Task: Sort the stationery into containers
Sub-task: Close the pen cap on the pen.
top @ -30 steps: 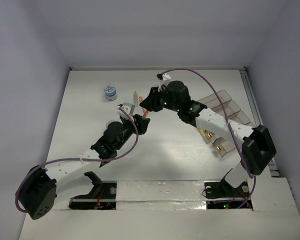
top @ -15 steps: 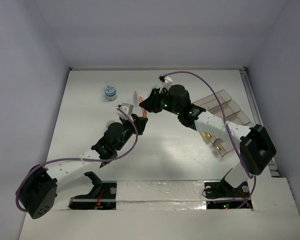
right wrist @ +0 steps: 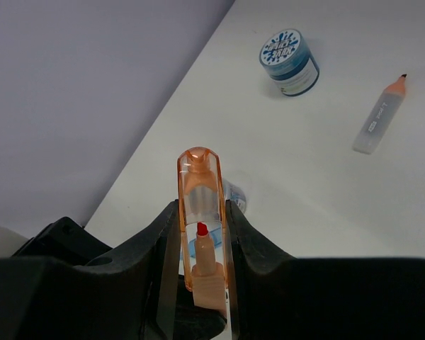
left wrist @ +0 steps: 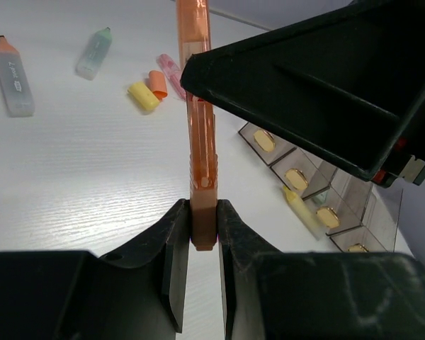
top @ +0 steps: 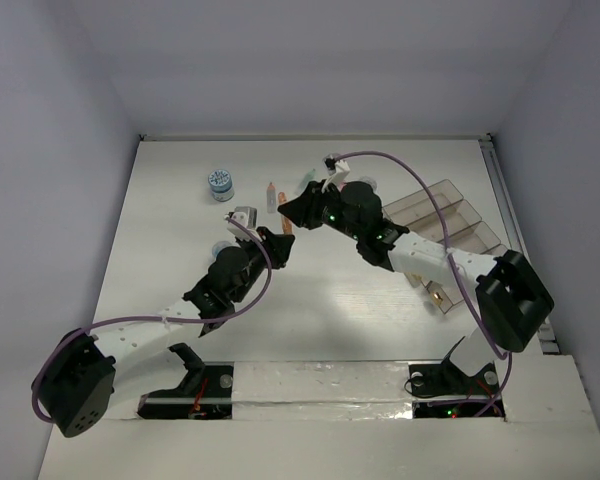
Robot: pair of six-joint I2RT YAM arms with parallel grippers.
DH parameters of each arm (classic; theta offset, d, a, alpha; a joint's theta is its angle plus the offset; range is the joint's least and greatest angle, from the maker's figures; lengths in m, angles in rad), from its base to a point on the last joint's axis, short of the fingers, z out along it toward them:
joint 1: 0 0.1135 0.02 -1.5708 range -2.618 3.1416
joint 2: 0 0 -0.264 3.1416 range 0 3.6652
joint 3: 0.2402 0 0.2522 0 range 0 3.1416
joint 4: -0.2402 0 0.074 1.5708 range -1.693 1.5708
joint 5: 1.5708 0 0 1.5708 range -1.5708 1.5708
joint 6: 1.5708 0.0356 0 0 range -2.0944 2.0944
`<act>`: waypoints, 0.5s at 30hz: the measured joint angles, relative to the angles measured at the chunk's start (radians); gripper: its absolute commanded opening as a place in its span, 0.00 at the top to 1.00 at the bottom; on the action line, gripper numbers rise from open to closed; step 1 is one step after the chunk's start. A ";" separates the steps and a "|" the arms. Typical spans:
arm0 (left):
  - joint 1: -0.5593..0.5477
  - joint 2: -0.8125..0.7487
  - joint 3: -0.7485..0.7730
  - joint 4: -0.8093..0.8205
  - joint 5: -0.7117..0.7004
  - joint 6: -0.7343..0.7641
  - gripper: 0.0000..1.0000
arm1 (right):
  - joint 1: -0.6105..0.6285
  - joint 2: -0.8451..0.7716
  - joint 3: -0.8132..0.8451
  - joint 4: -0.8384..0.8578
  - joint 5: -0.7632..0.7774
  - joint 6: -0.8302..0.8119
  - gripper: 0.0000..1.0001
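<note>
A white table stands enclosed by pale lavender walls.

Orange translucent pen; blue-white patterned tub; smoky-brown tray.

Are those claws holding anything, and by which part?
Both hold one orange pen: the left gripper pinches its tail end, the right gripper its clear cap.

Bright, even light is thrown from overhead. The white table is rendered without harsh glare, and only faint, soft shadows are cast under the arms. The walls are tinted pale lavender. In the wrist views the black body of the left gripper is left underexposed and featureless, while small highlights are caught on the translucent orange pen; the background is kept fairly sharp.
</note>
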 measured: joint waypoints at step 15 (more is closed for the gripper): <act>0.000 0.007 0.000 0.020 -0.051 0.023 1.00 | 0.031 0.003 -0.017 0.007 0.039 -0.014 0.99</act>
